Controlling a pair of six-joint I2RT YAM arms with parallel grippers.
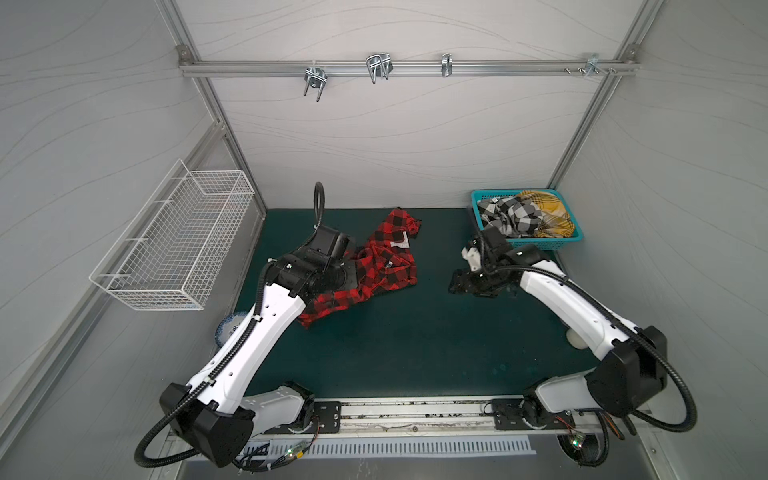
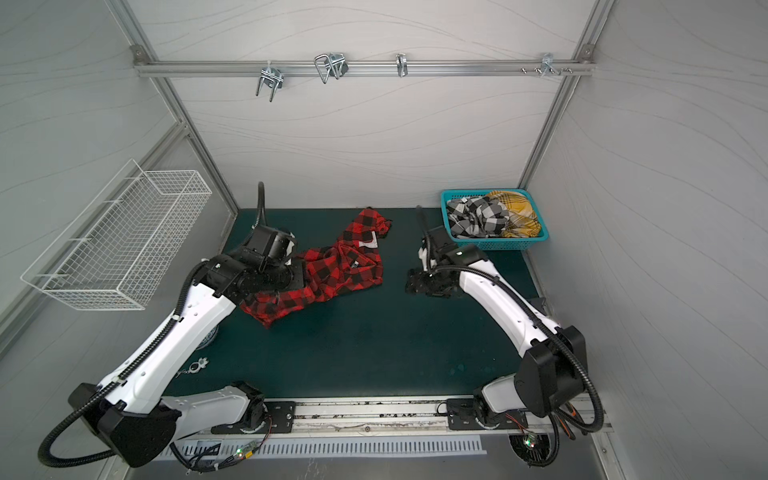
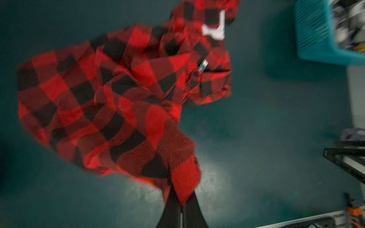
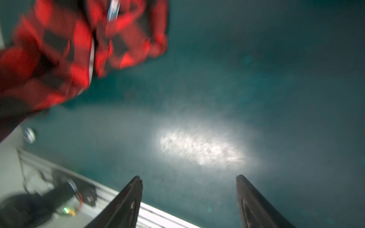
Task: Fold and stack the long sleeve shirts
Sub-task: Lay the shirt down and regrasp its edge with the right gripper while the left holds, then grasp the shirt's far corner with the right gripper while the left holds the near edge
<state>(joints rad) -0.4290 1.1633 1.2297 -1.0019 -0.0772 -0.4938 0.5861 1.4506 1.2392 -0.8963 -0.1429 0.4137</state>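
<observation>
A red-and-black plaid long sleeve shirt [image 1: 386, 266] [image 2: 332, 270] lies crumpled on the green mat, left of centre, with a white label showing. My left gripper [image 3: 180, 197] is shut on a hem of that shirt [image 3: 118, 88], and the cloth hangs over its fingertips. My right gripper [image 4: 189, 177] [image 1: 457, 284] is open and empty above bare mat, to the right of the red shirt [image 4: 69, 49] and apart from it. A black-and-white check shirt [image 1: 509, 214] [image 2: 478, 216] and a mustard-yellow plaid shirt [image 1: 548, 216] [image 2: 517, 212] lie bunched in the teal basket [image 1: 569, 239] [image 2: 536, 241].
The teal basket [image 3: 316, 39] stands at the back right corner of the mat [image 1: 415, 353]. A white wire basket [image 1: 178, 245] hangs on the left wall. Metal hooks [image 1: 378, 68] sit on the back rail. A small round object [image 1: 226, 328] lies by the mat's left edge.
</observation>
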